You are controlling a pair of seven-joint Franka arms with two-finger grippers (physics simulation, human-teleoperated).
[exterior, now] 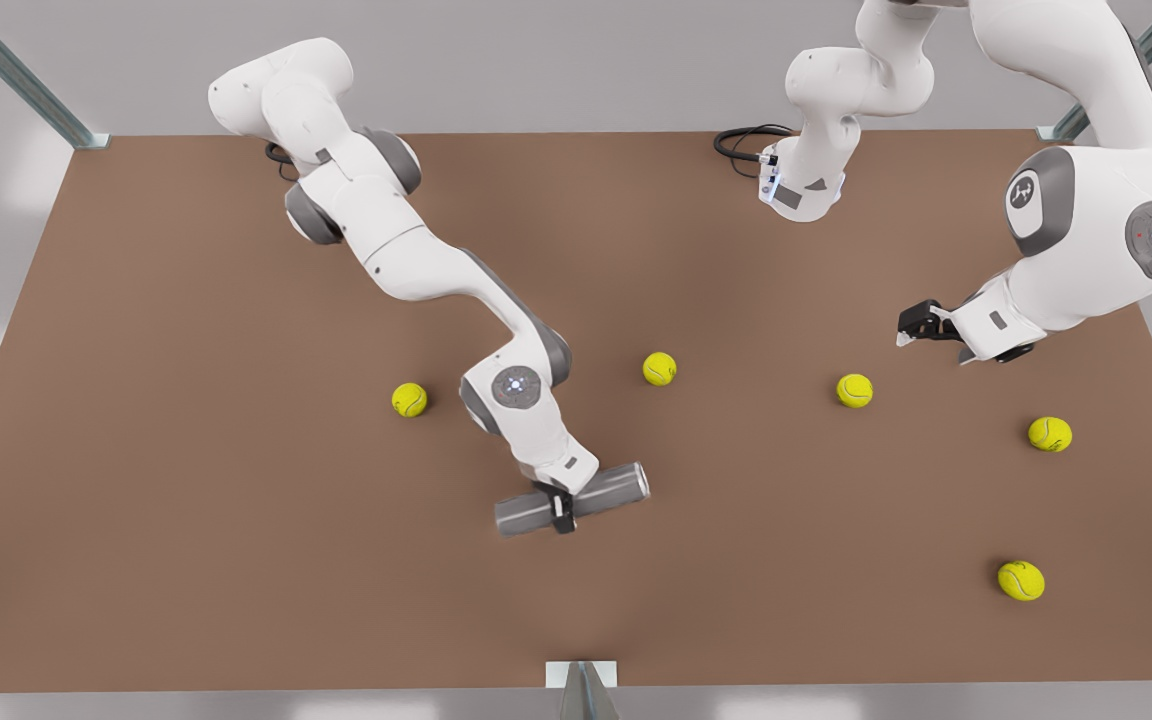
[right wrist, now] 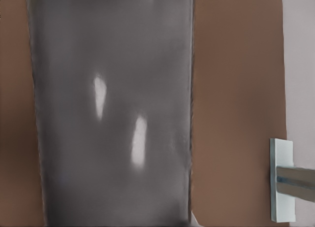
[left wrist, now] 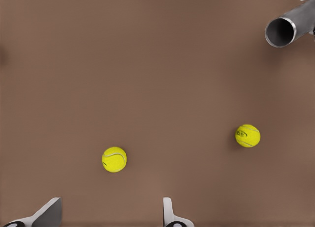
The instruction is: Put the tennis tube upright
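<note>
- Front view: the tennis tube [exterior: 606,492] is held on its side low over the brown table [exterior: 186,420], centre of frame. The right gripper [exterior: 562,508] is clamped around its middle. The left gripper [exterior: 918,328], fingers apart, waits at the right above a tennis ball [exterior: 854,390].
- Left wrist view: the tube's hollow end [left wrist: 281,31], upper right, looks empty.
- Right wrist view: grey tube wall [right wrist: 113,109] up close.
</note>
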